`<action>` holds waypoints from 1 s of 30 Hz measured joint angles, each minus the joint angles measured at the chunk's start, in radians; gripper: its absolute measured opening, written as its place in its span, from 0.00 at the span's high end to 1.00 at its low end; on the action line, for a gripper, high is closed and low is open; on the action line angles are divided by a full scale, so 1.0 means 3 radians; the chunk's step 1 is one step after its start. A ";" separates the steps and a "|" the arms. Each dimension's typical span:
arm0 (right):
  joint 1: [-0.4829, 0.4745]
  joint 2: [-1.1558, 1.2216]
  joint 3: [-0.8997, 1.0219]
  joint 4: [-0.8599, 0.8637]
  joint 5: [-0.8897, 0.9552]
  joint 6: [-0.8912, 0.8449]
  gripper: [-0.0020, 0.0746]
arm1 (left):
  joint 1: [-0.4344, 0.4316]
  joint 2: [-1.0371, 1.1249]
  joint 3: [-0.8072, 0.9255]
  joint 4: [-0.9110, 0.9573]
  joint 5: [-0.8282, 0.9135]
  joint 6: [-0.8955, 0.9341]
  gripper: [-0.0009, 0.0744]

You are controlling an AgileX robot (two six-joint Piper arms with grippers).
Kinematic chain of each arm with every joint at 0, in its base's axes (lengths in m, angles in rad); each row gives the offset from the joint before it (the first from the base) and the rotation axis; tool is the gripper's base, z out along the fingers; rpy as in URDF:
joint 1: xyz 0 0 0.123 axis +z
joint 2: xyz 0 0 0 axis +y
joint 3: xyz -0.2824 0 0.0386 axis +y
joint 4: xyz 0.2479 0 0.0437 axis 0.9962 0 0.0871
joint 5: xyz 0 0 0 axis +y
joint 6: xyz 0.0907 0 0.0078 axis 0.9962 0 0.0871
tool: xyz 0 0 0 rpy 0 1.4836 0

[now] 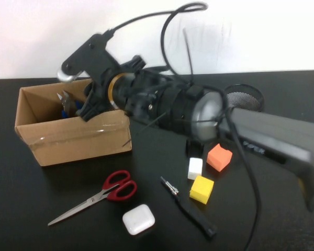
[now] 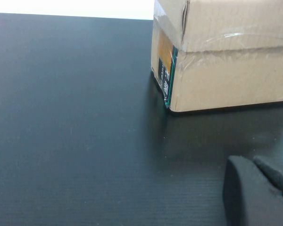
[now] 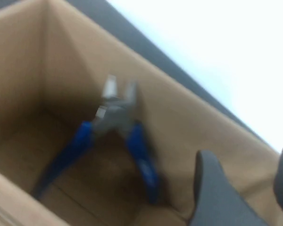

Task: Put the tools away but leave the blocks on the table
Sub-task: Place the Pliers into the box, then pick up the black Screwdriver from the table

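The blue-handled side cutters (image 3: 114, 123) are seen inside the open cardboard box (image 1: 73, 138), leaning against its inner wall with the metal jaws up and apart from the gripper. The box is set on the black counter (image 1: 36, 209) at about ten o'clock of the scene. The right gripper (image 1: 89, 107) is held over the box's open top, its fingers (image 3: 217, 193) parted and empty. The red-handled scissors (image 1: 102, 196) are laid on the counter at six o'clock of the box, outside it. A white rounded case (image 1: 138, 219) is found just beside the scissor handles. The black screwdriver (image 1: 188, 208) lies at three o'clock of the case. The yellow block (image 1: 201, 189), white block (image 1: 195, 168) and orange block (image 1: 219, 157) are clustered near the screwdriver. A black mesh cup (image 1: 244, 98) stands farther back. The left gripper (image 2: 254, 193) is held well above the counter away from the box, closed on nothing.
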 joint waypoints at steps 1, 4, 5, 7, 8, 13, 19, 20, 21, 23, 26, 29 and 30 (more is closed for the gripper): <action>0.0000 -0.0040 0.0000 0.0000 0.0082 0.0001 0.67 | 0.0000 0.0000 0.0000 0.0000 0.0000 0.0000 0.99; 0.0000 -0.0218 0.0000 0.0011 0.0415 -0.0038 0.76 | 0.0000 0.0000 0.0000 0.0000 0.0000 0.0000 0.99; 0.0000 -0.0293 0.0000 0.0011 0.0537 -0.0085 0.82 | 0.0000 0.0000 0.0000 0.0000 0.0000 0.0000 0.99; 0.0000 -0.0430 0.0000 0.0047 0.0765 -0.0233 0.91 | 0.0000 0.0000 0.0000 0.0000 0.0000 0.0000 0.99; 0.0000 -0.0507 0.0000 0.0082 0.0871 -0.0344 0.93 | 0.0000 0.0000 0.0000 0.0000 0.0000 0.0000 0.99; 0.0000 -0.0853 0.0000 0.0340 0.1340 -0.0991 0.97 | 0.0000 0.0000 0.0000 0.0000 0.0000 0.0000 0.99; -0.0022 -0.1250 0.0080 0.0489 0.1687 -0.1436 0.98 | 0.0000 0.0000 0.0000 0.0000 0.0000 0.0000 0.99; -0.0039 -0.1334 0.0141 0.0538 0.1687 -0.1474 0.98 | 0.0000 0.0000 0.0000 0.0000 0.0000 0.0000 0.99; -0.0076 -0.1423 0.0219 0.0594 0.1687 -0.1498 0.98 | 0.0000 0.0000 0.0000 0.0000 0.0000 0.0000 0.99; -0.0173 -0.1594 0.0401 0.0725 0.1673 -0.1520 0.98 | 0.0000 0.0000 0.0000 0.0000 0.0000 0.0000 0.99; -0.0353 -0.1857 0.0762 0.0949 0.1614 -0.1554 0.98 | 0.0000 0.0000 0.0000 0.0000 0.0000 0.0000 0.99; -0.0529 -0.2096 0.1166 0.1190 0.1514 -0.1622 0.98 | 0.0000 0.0000 0.0000 0.0000 0.0000 0.0000 0.99; -0.0584 -0.2162 0.1288 0.1293 0.1490 -0.1642 0.98 | 0.0000 0.0000 0.0000 0.0000 0.0000 0.0000 0.99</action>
